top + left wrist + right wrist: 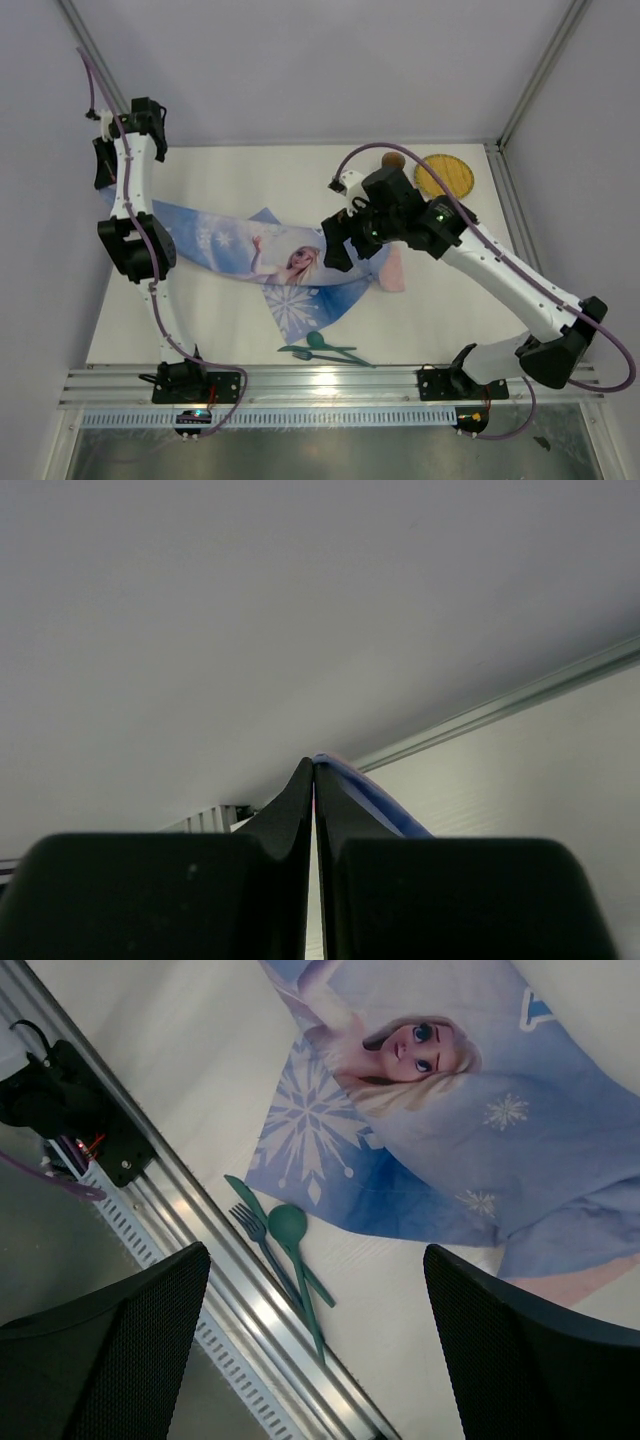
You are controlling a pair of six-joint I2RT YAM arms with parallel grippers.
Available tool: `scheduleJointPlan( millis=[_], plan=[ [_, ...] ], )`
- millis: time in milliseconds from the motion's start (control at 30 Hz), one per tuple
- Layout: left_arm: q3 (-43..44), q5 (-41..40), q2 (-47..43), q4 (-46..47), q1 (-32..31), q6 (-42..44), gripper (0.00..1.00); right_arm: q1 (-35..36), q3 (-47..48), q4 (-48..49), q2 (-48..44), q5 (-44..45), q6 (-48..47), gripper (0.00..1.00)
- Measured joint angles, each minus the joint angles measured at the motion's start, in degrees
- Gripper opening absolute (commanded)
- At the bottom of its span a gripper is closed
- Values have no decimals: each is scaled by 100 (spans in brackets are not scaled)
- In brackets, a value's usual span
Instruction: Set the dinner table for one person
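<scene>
The flat white dinner table [250,180] spreads beneath both arms, and on it we've got one rumpled blue printed cloth [230,250], its far-left corner pinched in the closed left gripper [314,765], to be tugged flat, we'd say, while the right gripper [315,1258] hangs over it, jaws spread wide, holding nothing. One round yellow woven mat [445,175] sits at the far right; three teal plastic pieces, knife [245,1200], fork [250,1230], spoon [288,1225], lie bunched by the near rail.

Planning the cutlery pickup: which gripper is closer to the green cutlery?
Right. The right gripper hangs open above the cloth, just beyond the cutlery; the left gripper pinches the cloth at the far-left corner.
</scene>
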Motion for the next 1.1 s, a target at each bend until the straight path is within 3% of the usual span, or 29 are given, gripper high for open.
scheduleJointPlan(
  millis=[333, 700, 1100],
  plan=[
    [-2, 122, 0, 0, -435, -63, 0, 691, -1934, 1062, 1257, 863, 944, 91],
    [-2, 275, 0, 2, -664, -66, 0, 754, -1993, 1910, 1974, 970, 1261, 91],
    [-2, 422, 0, 2, -728, -61, 0, 761, -1703, 1849, 2852, 885, 1292, 92]
  ],
)
